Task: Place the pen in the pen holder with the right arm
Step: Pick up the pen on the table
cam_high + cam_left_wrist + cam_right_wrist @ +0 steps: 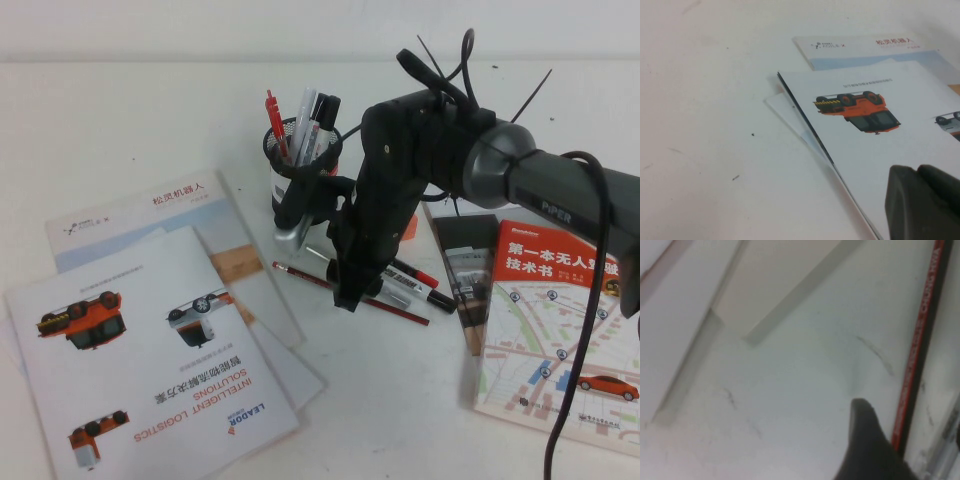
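The pen [302, 273], a long thin dark-red stick, lies flat on the white table in front of the pen holder [297, 172]. The holder is a black mesh cup with a white label band and has several pens standing in it. My right gripper [349, 296] points straight down onto the middle of the pen, with its tips at table height. In the right wrist view one black finger [866, 440] stands on the table right beside the pen [920, 325]; the other finger is out of frame. The jaws look open. My left gripper [924, 200] hangs low over a brochure, fingers together and empty.
A white marker with a black cap [414, 272] and a black marker [425, 294] with a red end lie just behind the pen. Overlapping brochures [150, 340] cover the left side of the table. A red-and-white map book [560, 320] lies on the right, under the right arm.
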Robot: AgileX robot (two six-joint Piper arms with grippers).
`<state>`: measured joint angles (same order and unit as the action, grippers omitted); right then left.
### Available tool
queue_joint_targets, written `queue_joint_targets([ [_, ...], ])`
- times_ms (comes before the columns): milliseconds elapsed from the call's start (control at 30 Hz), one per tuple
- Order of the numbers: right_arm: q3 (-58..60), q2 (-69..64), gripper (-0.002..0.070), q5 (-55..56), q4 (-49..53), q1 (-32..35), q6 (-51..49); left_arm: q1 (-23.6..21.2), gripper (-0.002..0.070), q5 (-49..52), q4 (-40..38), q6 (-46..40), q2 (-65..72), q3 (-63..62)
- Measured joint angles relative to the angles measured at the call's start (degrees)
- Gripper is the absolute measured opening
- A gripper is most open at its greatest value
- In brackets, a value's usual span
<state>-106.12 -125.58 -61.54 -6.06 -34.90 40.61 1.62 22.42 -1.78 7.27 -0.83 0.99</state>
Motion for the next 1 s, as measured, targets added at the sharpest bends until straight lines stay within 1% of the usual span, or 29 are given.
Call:
queue_joint_targets([
  [233, 0.00, 0.00, 0.0337, 2.27, 0.59, 0.00, 0.00, 0.00, -0.0002, 0.00, 0.00, 0.00, 0.00, 0.00],
  [533, -0.21, -0.93, 0.0336, 2.64, 0.91, 0.00, 0.00, 0.00, -0.0003, 0.00, 0.00, 0.00, 0.00, 0.00],
  [633, -0.29, -2.05, 0.0326, 2.73, 1.07, 0.00, 0.00, 0.00, -0.0003, 0.00, 0.00, 0.00, 0.00, 0.00],
  [767, -0.44, -2.66, 0.0296, 2.74, 1.47, 0.00, -0.10, 0.00, -0.0003, 0.00, 0.00, 0.00, 0.00, 0.00],
  [867, -0.44, -2.66, 0.0253, 2.74, 1.47, 0.00, -0.10, 0.00, -0.0003, 0.00, 0.00, 0.00, 0.00, 0.00],
  [933, -0.44, -2.66, 0.0209, 2.74, 1.47, 0.00, -0.10, 0.00, -0.0003, 0.00, 0.00, 0.00, 0.00, 0.00],
  [1000, -0.44, -2.66, 0.0135, 2.62, 1.47, 0.00, -0.10, 0.00, -0.0003, 0.00, 0.00, 0.00, 0.00, 0.00],
])
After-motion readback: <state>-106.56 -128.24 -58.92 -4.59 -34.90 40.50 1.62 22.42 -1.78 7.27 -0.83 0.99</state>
